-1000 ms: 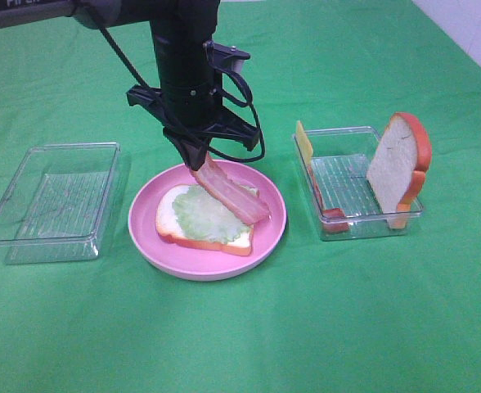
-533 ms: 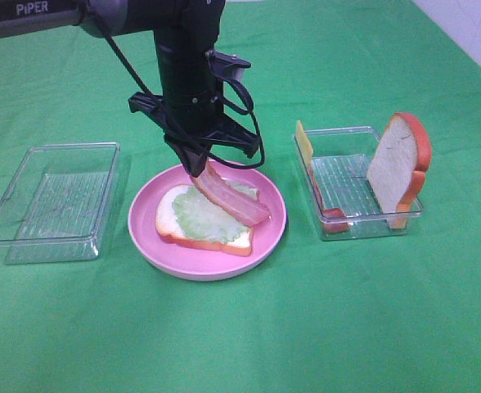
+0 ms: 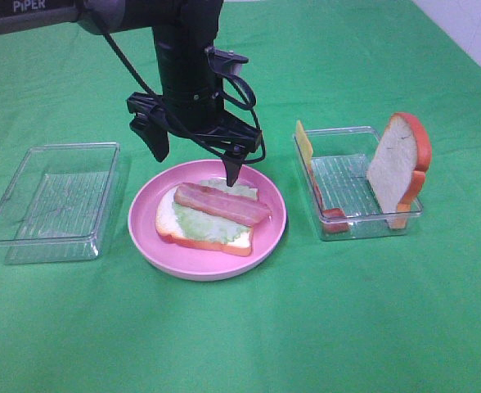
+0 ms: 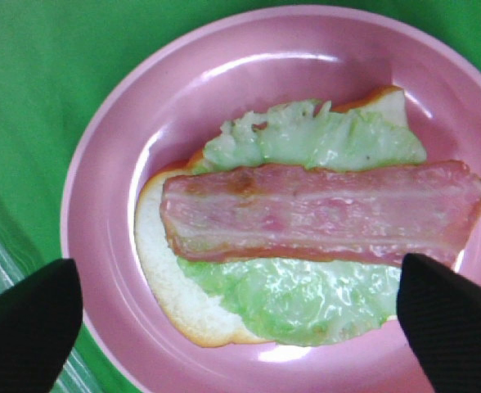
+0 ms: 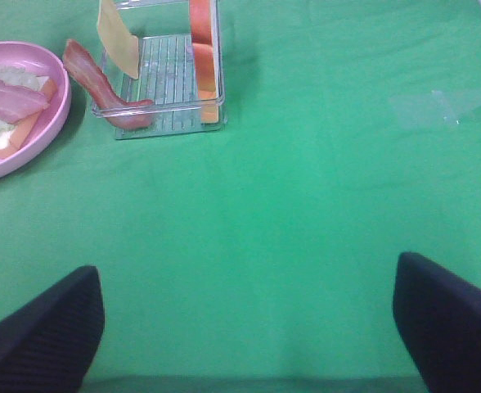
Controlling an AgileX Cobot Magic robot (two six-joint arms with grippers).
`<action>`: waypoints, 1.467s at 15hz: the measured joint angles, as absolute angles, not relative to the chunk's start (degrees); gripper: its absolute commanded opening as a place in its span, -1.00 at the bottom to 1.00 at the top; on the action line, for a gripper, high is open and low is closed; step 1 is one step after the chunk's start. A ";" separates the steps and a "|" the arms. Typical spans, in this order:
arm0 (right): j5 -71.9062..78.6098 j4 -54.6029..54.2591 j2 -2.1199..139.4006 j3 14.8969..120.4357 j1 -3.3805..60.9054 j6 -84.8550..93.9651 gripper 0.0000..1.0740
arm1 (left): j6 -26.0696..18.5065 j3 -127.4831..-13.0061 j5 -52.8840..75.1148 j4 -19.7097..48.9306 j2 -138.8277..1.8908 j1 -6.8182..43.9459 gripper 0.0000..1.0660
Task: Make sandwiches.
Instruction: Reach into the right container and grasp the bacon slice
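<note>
On the pink plate (image 3: 145, 237) lies a bread slice (image 3: 168, 225) topped with a lettuce leaf (image 3: 204, 227). A pink-red meat strip (image 3: 222, 205) rests flat across the lettuce. My left gripper (image 3: 196, 164) hangs open just above it, one finger on each side, holding nothing. The left wrist view shows the meat strip (image 4: 322, 213) over the lettuce (image 4: 322, 139) and bread (image 4: 167, 278), with the left gripper (image 4: 240, 327) spread wide. My right gripper (image 5: 244, 336) is open over bare green cloth, well away from the food.
A clear tray (image 3: 359, 188) right of the plate holds an upright bread slice (image 3: 400, 168), a yellow cheese slice (image 3: 304, 141) and another meat strip (image 3: 332, 217). An empty clear tray (image 3: 52, 201) sits left of the plate. Green cloth covers the table.
My left gripper has opened and let go of the meat strip. The strip, earlier hanging tilted from the jaws, now lies flat on the lettuce.
</note>
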State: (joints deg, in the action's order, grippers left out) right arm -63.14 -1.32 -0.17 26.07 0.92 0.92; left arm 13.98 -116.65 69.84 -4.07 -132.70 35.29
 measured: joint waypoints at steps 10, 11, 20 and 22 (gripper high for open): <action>-63.14 -1.32 -0.17 26.07 0.92 0.92 0.71 | 4.24 -116.65 69.96 -1.43 -119.86 6.93 0.89; -63.14 -1.32 -0.17 26.07 0.92 0.92 0.71 | 3.84 -116.08 69.96 -0.97 -118.49 6.70 0.89; -63.14 -1.32 -0.17 26.07 0.92 0.92 0.71 | 4.76 -78.55 67.90 -2.12 -80.62 6.88 0.88; -63.14 -1.32 -0.17 26.07 0.92 0.92 0.71 | 4.35 -72.36 67.27 -2.18 -70.24 6.88 0.88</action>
